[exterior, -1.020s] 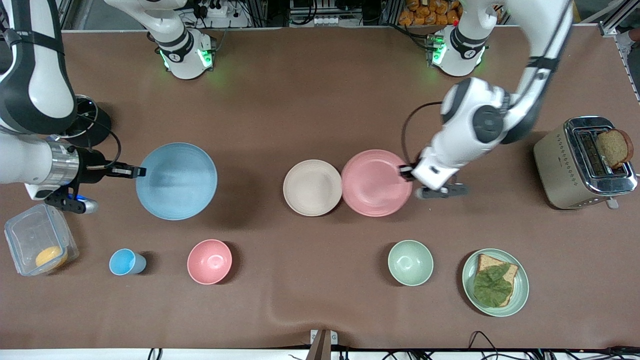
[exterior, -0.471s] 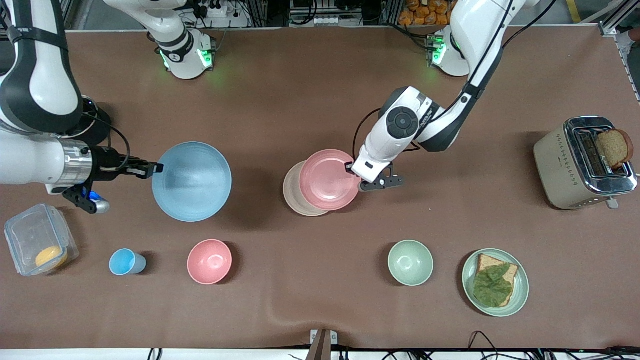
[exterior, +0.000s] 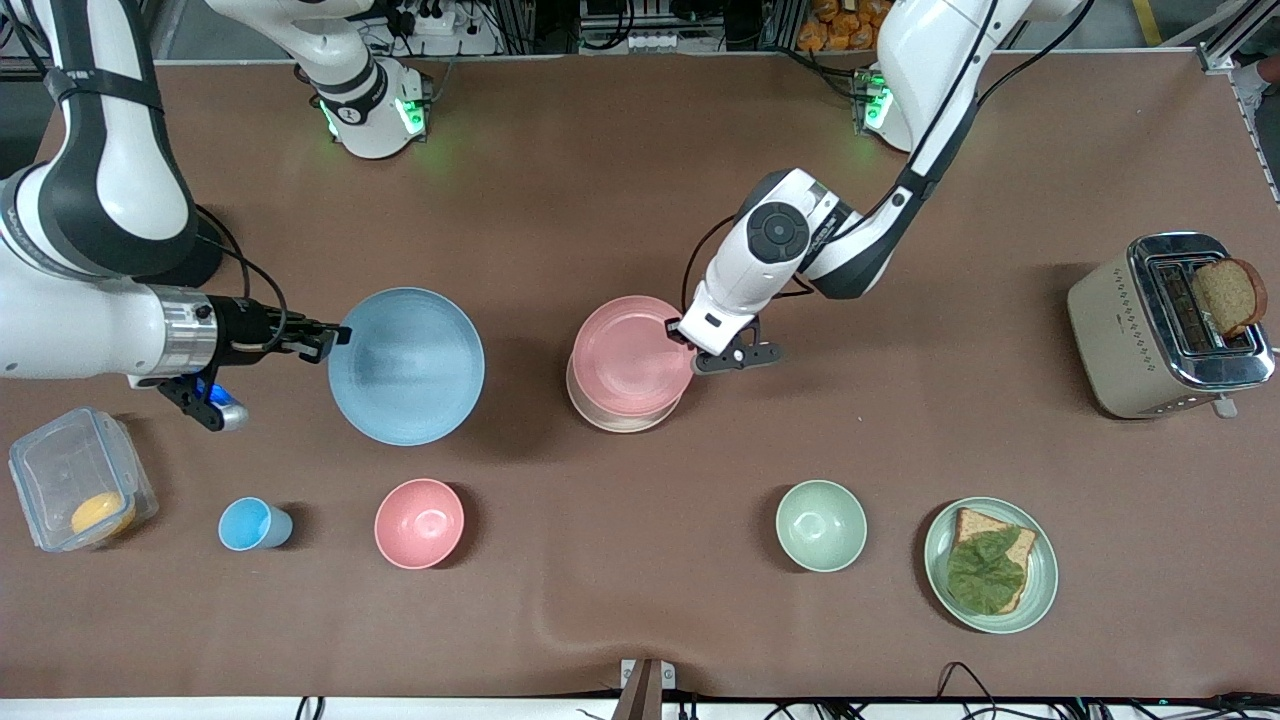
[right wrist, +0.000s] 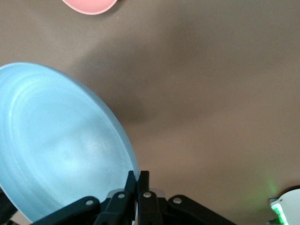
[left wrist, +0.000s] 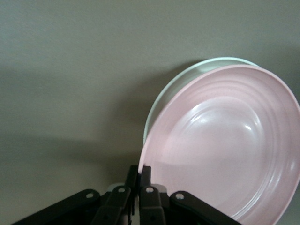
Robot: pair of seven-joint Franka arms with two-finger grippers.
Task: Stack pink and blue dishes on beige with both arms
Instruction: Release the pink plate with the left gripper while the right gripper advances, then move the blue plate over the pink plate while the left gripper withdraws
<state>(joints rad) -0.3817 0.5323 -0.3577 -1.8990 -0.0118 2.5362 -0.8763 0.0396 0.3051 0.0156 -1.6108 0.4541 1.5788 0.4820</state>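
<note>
The pale pink plate (exterior: pixel 630 355) hangs almost squarely over the beige plate (exterior: pixel 612 421), which shows only as a thin crescent under it. My left gripper (exterior: pixel 678 335) is shut on the pink plate's rim at the side toward the left arm's end. In the left wrist view my left gripper (left wrist: pixel 144 171) pinches the pink plate (left wrist: pixel 225 145), which is tilted above the beige plate's pale rim (left wrist: pixel 187 79). The light blue plate (exterior: pixel 406 365) is lifted off the table, with my right gripper (exterior: pixel 338 338) shut on its rim. The right wrist view shows my right gripper (right wrist: pixel 139 176) clamping the blue plate (right wrist: pixel 61 145).
Nearer the front camera stand a blue cup (exterior: pixel 245 524), a pink bowl (exterior: pixel 419 523), a green bowl (exterior: pixel 821 525) and a green plate with bread and a leaf (exterior: pixel 1040 580). A plastic box (exterior: pixel 60 470) sits at the right arm's end, a toaster (exterior: pixel 1120 330) at the left arm's end.
My left arm carried the pink plate from beside the beige plate to over it. My right arm moved the blue plate toward the middle of the table.
</note>
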